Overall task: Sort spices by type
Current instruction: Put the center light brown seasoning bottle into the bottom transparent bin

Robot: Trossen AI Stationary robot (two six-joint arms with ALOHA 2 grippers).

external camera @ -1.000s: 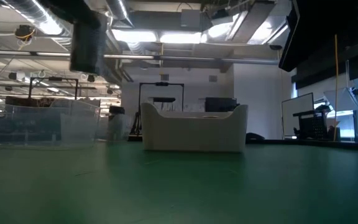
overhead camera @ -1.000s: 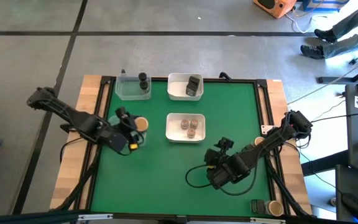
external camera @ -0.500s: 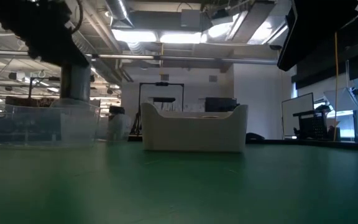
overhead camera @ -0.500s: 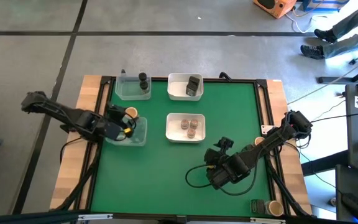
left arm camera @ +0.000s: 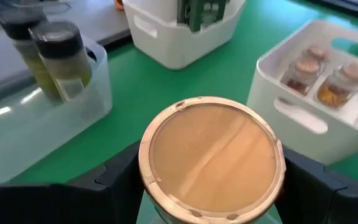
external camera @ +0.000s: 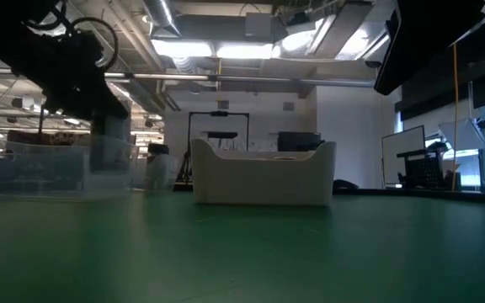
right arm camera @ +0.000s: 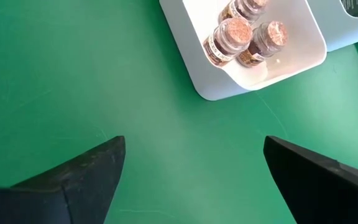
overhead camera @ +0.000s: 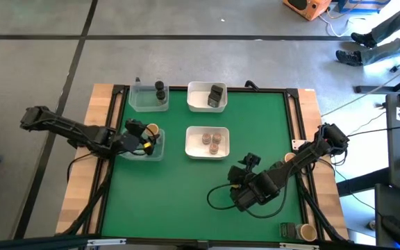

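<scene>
My left gripper (overhead camera: 146,134) is shut on a wide tan-topped round jar (left arm camera: 211,158), low over the near clear tub (overhead camera: 144,147) at the table's left. Whether the jar stands on the tub's floor I cannot tell. The far clear tub (overhead camera: 144,101) holds black-capped cylinders (left arm camera: 55,53). A dark grey tin (overhead camera: 216,95) stands in the far white tray (overhead camera: 198,98). Small brown jars (right arm camera: 235,34) stand in the middle white tray (overhead camera: 193,142). My right gripper (right arm camera: 191,186) hangs open over bare green mat, near side of that tray. My left gripper pinches the tan-topped jar by its round side just under the lid (left arm camera: 143,163), one finger (left arm camera: 114,180) on each side. The fingers come slanting down from the table's left. The jar stands upright, lid up, within the near clear tub's outline.
At the near right corner of the mat stand a dark tin (overhead camera: 288,229) and a tan-topped jar (overhead camera: 307,231). Another tan-topped jar (overhead camera: 288,157) sits by the mat's right edge. Open green mat (overhead camera: 172,194) lies across the near half.
My left gripper has sunk and drawn back toward the table's left edge with the tan-topped jar, rolling a little. The jar stays upright and now sits low at the near clear tub instead of high above it.
</scene>
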